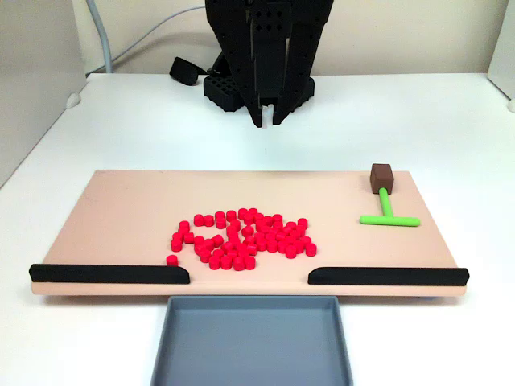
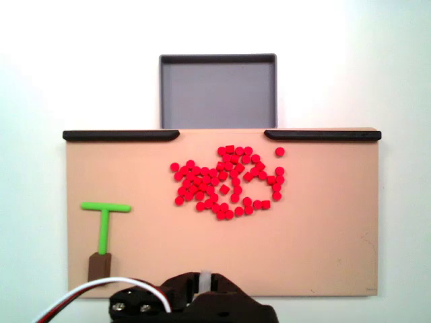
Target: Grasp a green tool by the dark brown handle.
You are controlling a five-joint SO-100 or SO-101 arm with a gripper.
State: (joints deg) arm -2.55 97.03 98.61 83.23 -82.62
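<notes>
Spanning the white table [image 1: 451, 112], the tan board [image 1: 121, 209] carries a heap of red cylinders [image 1: 241, 240]. At its right corner in this fixed view lies the green tool [image 1: 387, 214], dark brown handle [image 1: 381, 176] toward the arm. The gripper [image 1: 268, 121] hangs behind the board, fingertips together, well apart from it.

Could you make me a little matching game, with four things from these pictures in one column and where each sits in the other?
Places are as the fixed view from the arm's side shows them.

Things:
1. green tool
2. red cylinders
3. grey tray
4. black strips

Places:
A. beyond the board's far edge, off the board
B. along the board's far edge, one on each side of a gap
C. heaped near the middle of the board
D. at the board's near left corner

Pairs: 1-D, 2-C, 3-A, 4-B
</notes>
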